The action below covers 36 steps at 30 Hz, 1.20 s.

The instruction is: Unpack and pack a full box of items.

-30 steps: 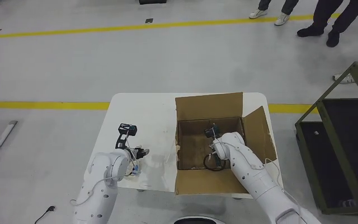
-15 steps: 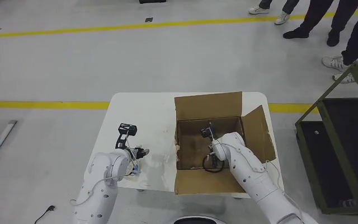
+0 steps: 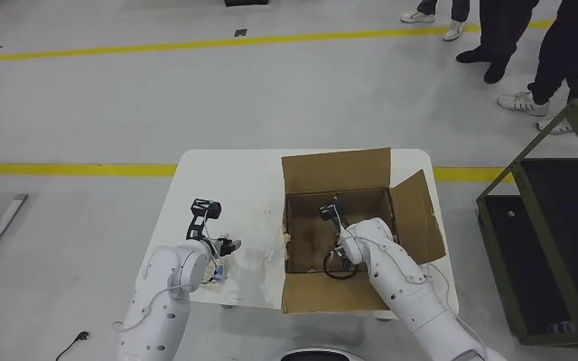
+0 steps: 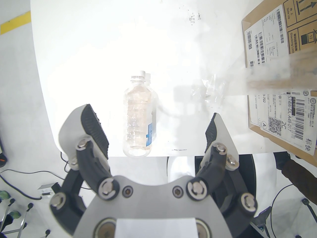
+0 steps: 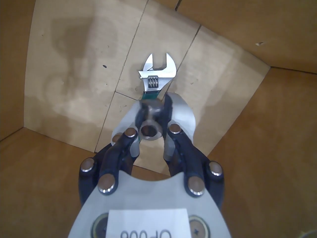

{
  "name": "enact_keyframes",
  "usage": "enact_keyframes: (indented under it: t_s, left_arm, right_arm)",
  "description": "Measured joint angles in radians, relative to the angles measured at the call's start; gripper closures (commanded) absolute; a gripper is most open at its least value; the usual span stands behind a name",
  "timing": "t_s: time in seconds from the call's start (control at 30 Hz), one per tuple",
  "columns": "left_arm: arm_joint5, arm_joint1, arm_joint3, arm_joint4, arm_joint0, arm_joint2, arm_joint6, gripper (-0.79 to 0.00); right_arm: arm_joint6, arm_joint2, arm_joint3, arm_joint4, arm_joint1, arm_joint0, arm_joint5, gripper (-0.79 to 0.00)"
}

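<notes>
An open cardboard box (image 3: 411, 212) stands on the right half of the white table (image 3: 244, 180). My right gripper (image 5: 153, 105) is inside the box, shut on a dark metal tool head above a green-handled adjustable wrench (image 5: 157, 71) that lies on the box floor (image 5: 74, 75). In the top view this arm's wrist (image 3: 348, 244) is over the box interior. My left gripper (image 4: 154, 125) is open above the table's near left corner, and a clear plastic bottle (image 4: 138, 115) lies on the table under the gap between its fingers (image 4: 95, 131), untouched.
A crumpled clear plastic film (image 4: 213, 90) lies on the table between the bottle and the box's labelled side (image 4: 279, 58). A black cable loop hangs from my right arm. A dark metal cart (image 3: 533, 244) stands to the right of the table.
My right arm has shifted a little to the left inside the box with the dark metal tool in its grip. The left arm has stayed where it was.
</notes>
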Motion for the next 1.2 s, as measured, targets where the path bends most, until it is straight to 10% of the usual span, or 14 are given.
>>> enact_keyframes:
  t_s: [0.6, 1.2]
  left_arm:
    - [0.0, 0.0, 0.0, 0.0, 0.0, 0.0, 0.0, -0.785]
    - [0.0, 0.0, 0.0, 0.0, 0.0, 0.0, 0.0, -0.785]
  right_arm:
    - [0.064, 0.011, -0.154, -0.008, 0.004, -0.055, -0.077, -0.296]
    - [0.115, -0.011, -0.175, -0.05, 0.001, -0.09, -0.116, -0.354]
